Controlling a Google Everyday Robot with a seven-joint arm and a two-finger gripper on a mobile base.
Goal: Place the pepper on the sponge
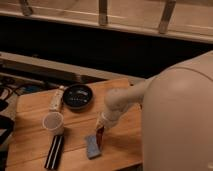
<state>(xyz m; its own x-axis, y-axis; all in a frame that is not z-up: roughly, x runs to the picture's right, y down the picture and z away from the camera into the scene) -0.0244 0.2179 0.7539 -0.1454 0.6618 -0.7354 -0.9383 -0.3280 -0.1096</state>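
A small blue-grey sponge lies flat near the front edge of the wooden table. Just above its right end hangs a slim dark red pepper, held by my gripper, which reaches down from the white arm on the right. The pepper's lower tip is at or just over the sponge's upper right corner; whether it touches I cannot tell.
A round grey cup stands left of the sponge. A black-and-white striped bar lies at the front left. A black bowl and a white bottle-like item sit toward the back. My bulky white body fills the right side.
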